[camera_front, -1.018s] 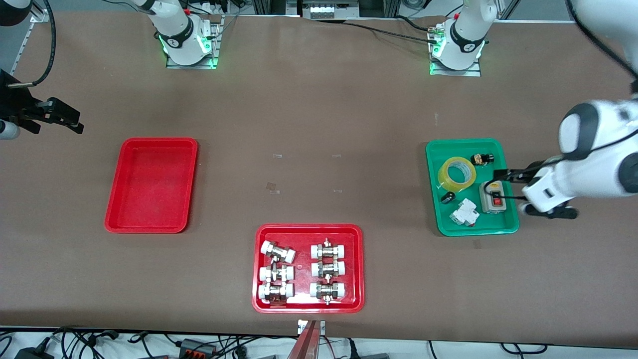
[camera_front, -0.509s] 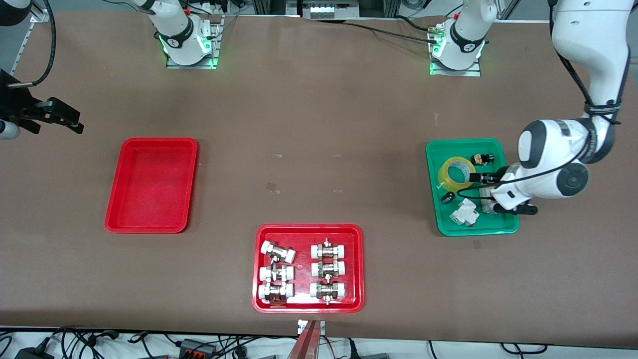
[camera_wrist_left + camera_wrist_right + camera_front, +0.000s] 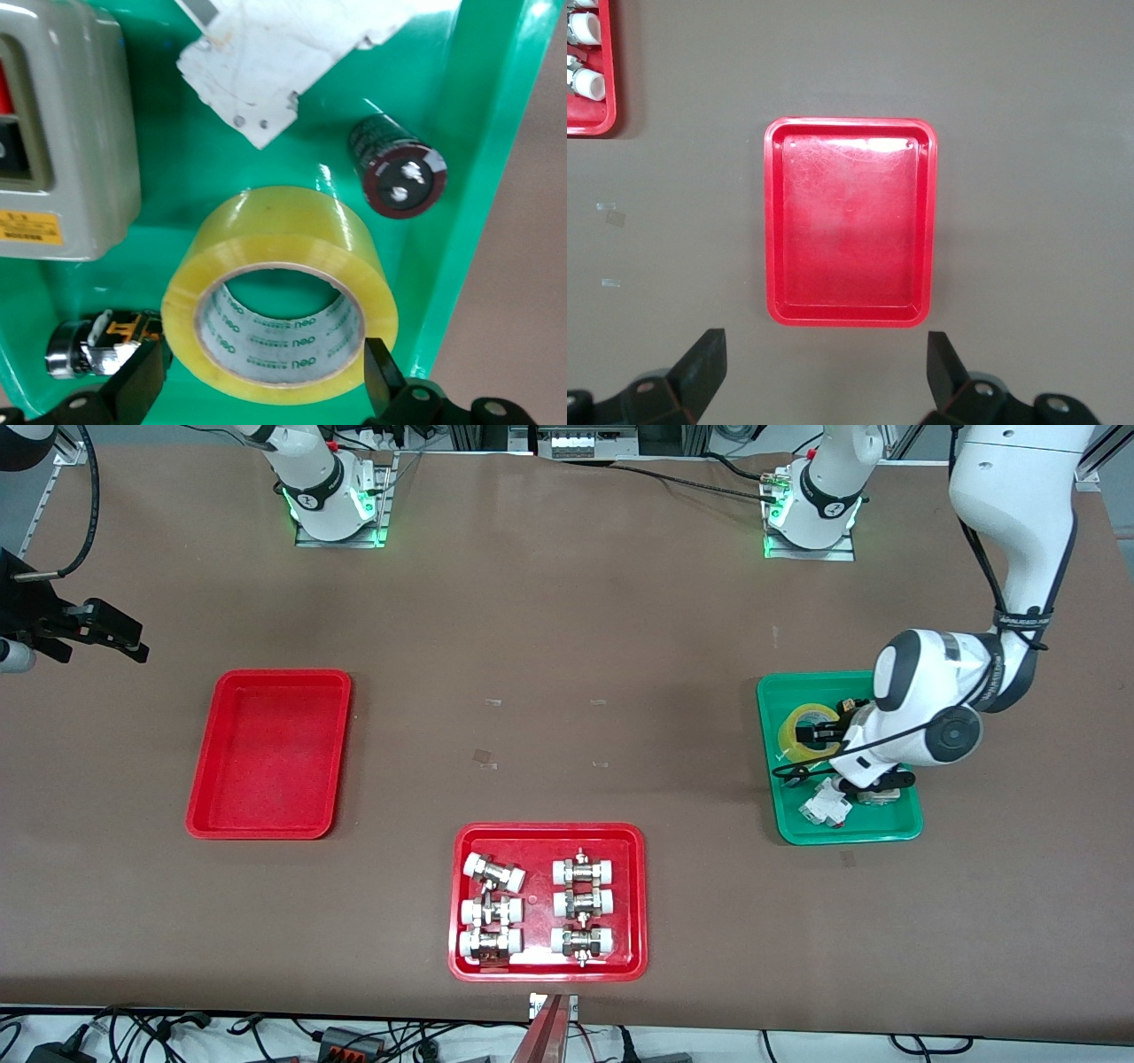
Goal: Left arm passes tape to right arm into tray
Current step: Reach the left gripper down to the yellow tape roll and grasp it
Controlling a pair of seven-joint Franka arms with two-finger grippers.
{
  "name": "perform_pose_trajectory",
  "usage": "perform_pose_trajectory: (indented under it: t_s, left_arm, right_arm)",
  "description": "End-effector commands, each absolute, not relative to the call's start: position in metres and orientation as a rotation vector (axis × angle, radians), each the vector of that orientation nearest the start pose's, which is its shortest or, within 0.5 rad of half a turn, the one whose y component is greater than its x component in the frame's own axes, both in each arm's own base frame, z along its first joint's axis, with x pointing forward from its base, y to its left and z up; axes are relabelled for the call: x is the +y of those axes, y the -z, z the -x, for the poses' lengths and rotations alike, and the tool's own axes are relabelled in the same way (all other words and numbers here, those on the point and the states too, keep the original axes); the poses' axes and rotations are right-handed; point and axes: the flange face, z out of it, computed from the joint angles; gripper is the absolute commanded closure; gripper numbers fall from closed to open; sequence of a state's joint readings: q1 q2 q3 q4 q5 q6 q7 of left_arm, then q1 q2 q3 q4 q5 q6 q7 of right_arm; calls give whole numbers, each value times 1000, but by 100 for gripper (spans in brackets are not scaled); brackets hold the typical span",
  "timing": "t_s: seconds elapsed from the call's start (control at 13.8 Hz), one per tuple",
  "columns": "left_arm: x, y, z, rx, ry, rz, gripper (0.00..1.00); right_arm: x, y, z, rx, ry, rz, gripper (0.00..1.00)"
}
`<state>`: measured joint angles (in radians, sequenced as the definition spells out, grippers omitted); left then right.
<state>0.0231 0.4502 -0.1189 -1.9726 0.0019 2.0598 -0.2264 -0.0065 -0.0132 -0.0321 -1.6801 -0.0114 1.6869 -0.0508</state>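
Left end effector (image 3: 257, 390) spread, straddling tape (image 3: 282, 305) in green tray (image 3: 483, 133). I judge it light, stiff, slick; pinch the wall at 6 o'clock. Right end effector (image 3: 824, 376) spread, waiting over table (image 3: 1028, 106).

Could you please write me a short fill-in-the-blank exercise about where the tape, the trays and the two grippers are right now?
1. The tape lies in the ___ tray.
2. The left gripper hangs over the tape with its fingers ___.
3. The narrow red tray under the right gripper holds ___.
4. The wider red tray holds white-capped metal ___.

Missing words: green; open; nothing; fittings
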Motion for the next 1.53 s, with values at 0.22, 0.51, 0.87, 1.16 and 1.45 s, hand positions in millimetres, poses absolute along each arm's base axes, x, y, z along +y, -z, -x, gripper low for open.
perform_pose_trajectory:
  t_s: [0.22,0.51,0.87,1.16,1.45]
  left_arm:
    - [-33,-216,-564,-210,-527,3046,0]
    - [-23,-198,-559,-275,-546,3035,3]
    - [-23,-197,-555,-284,-558,3028,52]
    - [-20,-206,-555,-275,-570,3027,98]
    - [-16,-221,-559,-274,-588,3020,99]
  right_arm:
    - [-24,-597,-554,-42,30,3163,0]
    - [-24,-597,-554,-42,30,3163,0]
    - [-24,-597,-554,-42,30,3163,0]
    - [-24,-597,-554,-42,27,3163,0]
    - [-24,-597,-554,-42,27,3163,0]
